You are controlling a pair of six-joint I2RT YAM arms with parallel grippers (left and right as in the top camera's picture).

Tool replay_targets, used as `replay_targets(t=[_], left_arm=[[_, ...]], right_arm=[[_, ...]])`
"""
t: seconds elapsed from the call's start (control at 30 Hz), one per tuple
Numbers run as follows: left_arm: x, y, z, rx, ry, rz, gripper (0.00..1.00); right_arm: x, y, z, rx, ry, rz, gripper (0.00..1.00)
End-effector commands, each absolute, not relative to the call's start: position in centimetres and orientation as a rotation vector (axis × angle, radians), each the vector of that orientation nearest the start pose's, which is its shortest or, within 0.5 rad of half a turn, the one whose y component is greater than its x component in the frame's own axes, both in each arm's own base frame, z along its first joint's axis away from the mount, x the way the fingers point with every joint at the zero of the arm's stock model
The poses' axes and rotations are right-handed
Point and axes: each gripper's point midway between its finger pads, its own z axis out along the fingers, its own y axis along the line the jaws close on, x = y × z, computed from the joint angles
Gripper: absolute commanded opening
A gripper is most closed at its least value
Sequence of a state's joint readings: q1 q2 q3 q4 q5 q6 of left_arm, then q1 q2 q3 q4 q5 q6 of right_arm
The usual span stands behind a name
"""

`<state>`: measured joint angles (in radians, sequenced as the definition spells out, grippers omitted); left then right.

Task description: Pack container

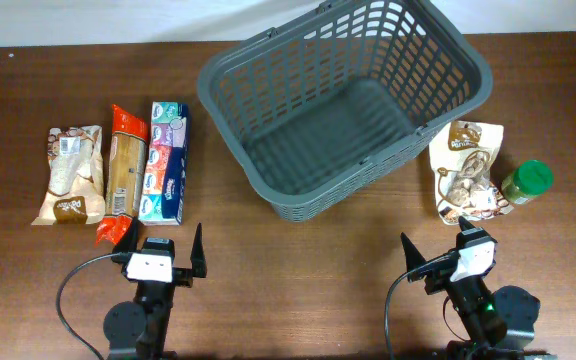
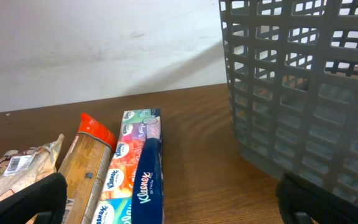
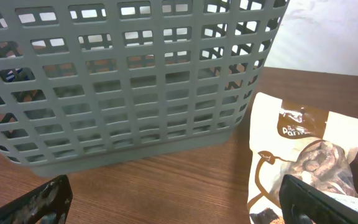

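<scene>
container [image 1: 330,190] mid-table; left jaws apart, near tissue box [image 1: 165,160]; right jaws apart, near snack bag [image 1: 468,172].

The container [image 1: 313,140] lies between tissue box [image 1: 165,160] and jar [image 1: 526,182].

- My left gripper [image 1: 163,245] and right gripper [image 1: 434,248] have black pointed fingers [image 1: 198,252] fronting white wrist blocks [image 1: 151,266]
- I see a black cable [image 1: 66,292] looping beside each round black base [image 1: 128,322]
</scene>
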<state>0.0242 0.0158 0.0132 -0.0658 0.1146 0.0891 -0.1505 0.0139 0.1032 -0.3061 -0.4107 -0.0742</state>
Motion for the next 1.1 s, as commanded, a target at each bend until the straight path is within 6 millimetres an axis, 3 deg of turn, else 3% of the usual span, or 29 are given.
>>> replay_targets(t=[0.0,0.3,0.5,0.57,0.83,1.07], left_arm=[[24.6,-1.3,15.8,0.15,1.636,0.005,0.99],[24.5,-2.1,15.9,0.181,1.63,-0.033,0.99],[22.3,-8.3,16.5,0.403,1.589,-0.414,0.99],[22.0,-9.0,16.5,0.408,1.592,-0.478,0.99],[21.8,-9.1,17.6,0.345,1.594,-0.548,0.99],[21.4,-7.1,21.8,0.299,1.584,-0.387,0.99]], right_arm=[[22.8,3.8,14.8,-0.234,1.755,0.225,0.99],[22.8,3.8,14.8,-0.234,1.755,0.225,0.99],[22.7,4.1,14.8,-0.247,1.753,0.242,0.99],[22.7,4.1,14.8,-0.246,1.753,0.241,0.99],[22.6,4.5,15.6,-0.268,1.728,0.258,0.99],[21.3,3.8,20.6,-0.23,1.702,0.194,0.99]])
